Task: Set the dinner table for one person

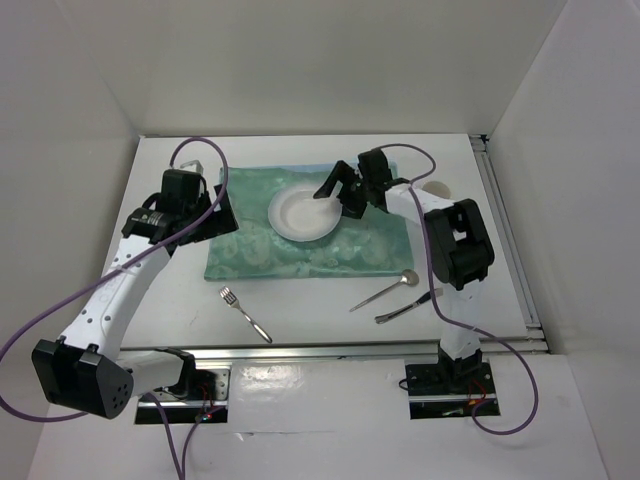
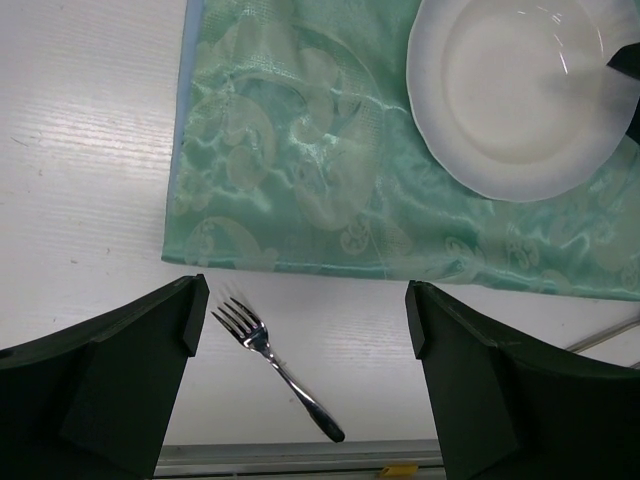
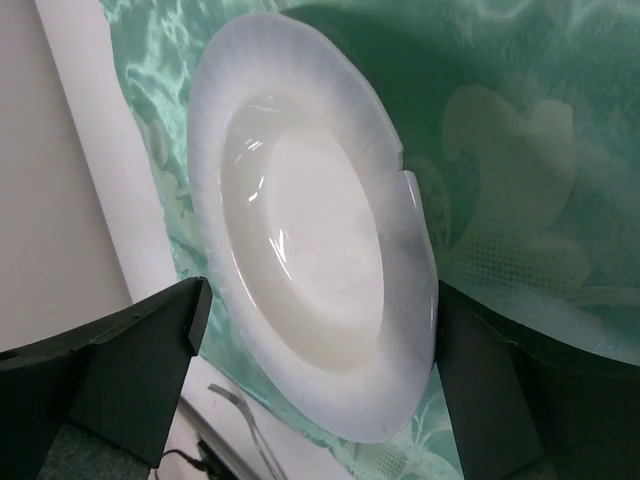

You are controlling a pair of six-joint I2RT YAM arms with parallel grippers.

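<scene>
Right gripper spread wide, nothing clamped! The white plate sits between my two fingers, its rim just beside the 3 o'clock one; touching or not, I can't tell. Left gripper gapes just as wide, empty, hanging by the placemat's left edge. A fork lies on the bare dinner table, just off the green placemat at its 6 o'clock edge. From above: plate on the mat, spoon and another utensil side by side at the mat's 5 o'clock, the table's metal rail at 6.
</scene>
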